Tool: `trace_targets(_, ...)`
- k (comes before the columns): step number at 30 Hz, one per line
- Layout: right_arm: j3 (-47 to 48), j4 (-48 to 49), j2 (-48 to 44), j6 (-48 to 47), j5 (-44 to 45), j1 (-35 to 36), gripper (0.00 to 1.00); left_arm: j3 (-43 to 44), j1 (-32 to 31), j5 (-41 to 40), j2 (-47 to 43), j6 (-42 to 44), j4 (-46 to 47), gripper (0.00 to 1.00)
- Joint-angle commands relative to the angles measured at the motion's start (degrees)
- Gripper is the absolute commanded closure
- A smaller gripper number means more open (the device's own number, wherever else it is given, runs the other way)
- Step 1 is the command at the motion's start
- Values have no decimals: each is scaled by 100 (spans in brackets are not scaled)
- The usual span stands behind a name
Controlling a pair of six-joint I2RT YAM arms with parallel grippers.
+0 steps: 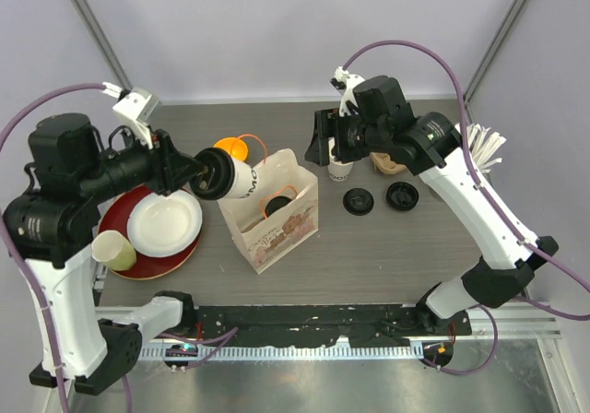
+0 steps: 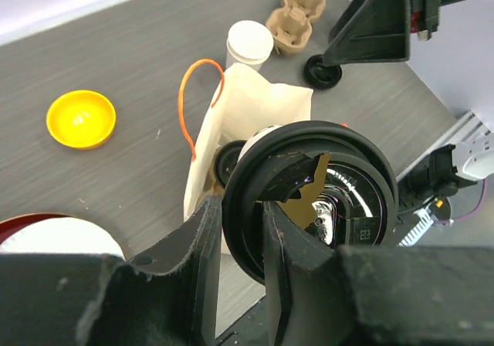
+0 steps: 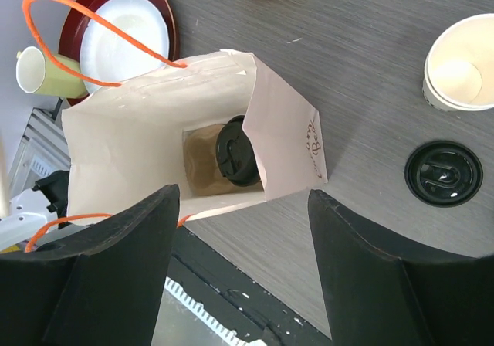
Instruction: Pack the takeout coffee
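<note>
Overhead, the left gripper [image 1: 207,175] clamps a lidded paper cup [image 1: 240,180] sideways at the mouth of the paper bag [image 1: 281,219] — its wrist view shows fingers [image 2: 185,276] pinching at the black lid [image 2: 309,199], so right it gently before lowering — while the right gripper [image 3: 243,199], spread wide and empty, looks down on a second lidded cup [image 3: 235,151] inside.

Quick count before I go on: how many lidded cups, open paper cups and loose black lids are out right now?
Lidded cups: 2, held cup and bagged cup
Open paper cup: 1
Loose black lids: 2
Total: 5
</note>
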Motion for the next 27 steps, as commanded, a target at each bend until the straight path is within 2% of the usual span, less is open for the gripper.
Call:
trace_targets(1,-285,486,-491,216,163,38,27,35,-567,-307,433,-31,102,75)
trace_targets(7,-408,486,-676,304,303,46,27,273,-1587,-1389,890,539,-117,76)
trace_targets(13,-566,486,-851,366,409,46,27,712,-2142,-2250,1374,979,-890,82)
trace_targets(17,-619,477,-887,374,435,38,27,967,-2213,-2445,1726,1006,-900,84)
trace_targets(23,-593,468,-860,313,462,46,26,336,-2573,-2621,1603,1304,-943,84)
trace_targets(27,-593,477,-808,295,444,38,26,291,-2749,-2313,1551,1428,-1084,84)
